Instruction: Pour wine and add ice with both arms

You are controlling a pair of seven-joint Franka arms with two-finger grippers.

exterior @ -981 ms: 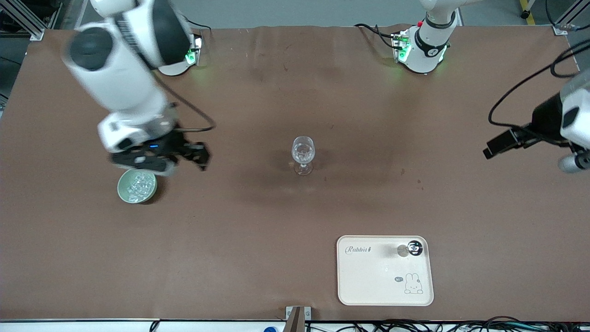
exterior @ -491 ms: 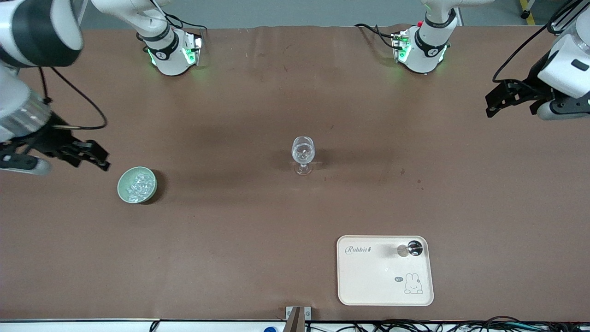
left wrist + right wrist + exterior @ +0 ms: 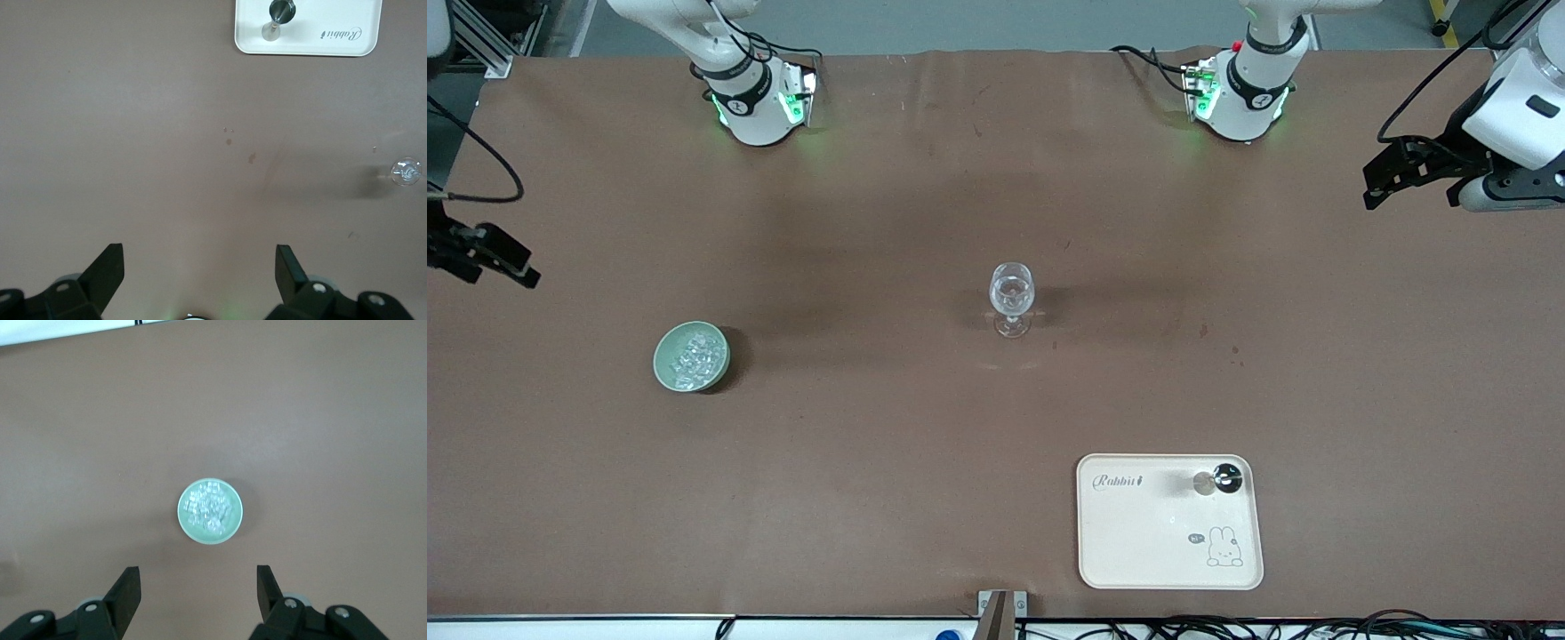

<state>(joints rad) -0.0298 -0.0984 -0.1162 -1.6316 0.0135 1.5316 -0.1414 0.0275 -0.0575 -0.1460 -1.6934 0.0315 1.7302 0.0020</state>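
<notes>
Right tool (image 3: 198, 587) (empty, open) and left tool (image 3: 200, 267) both cropped.

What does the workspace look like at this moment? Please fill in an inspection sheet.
Surface: brown table, a few small stains.
Job's things: ice heaped in a pale green bowl; wine glass upright mid-table.
Clutter: cream tray with a small dark goblet.
Grippers: left gripper open, empty; right gripper open, empty, above the bowl.
Cables: black cables on both arms, more along the near edge.
Surroundings: grey floor, metal framing.
</notes>
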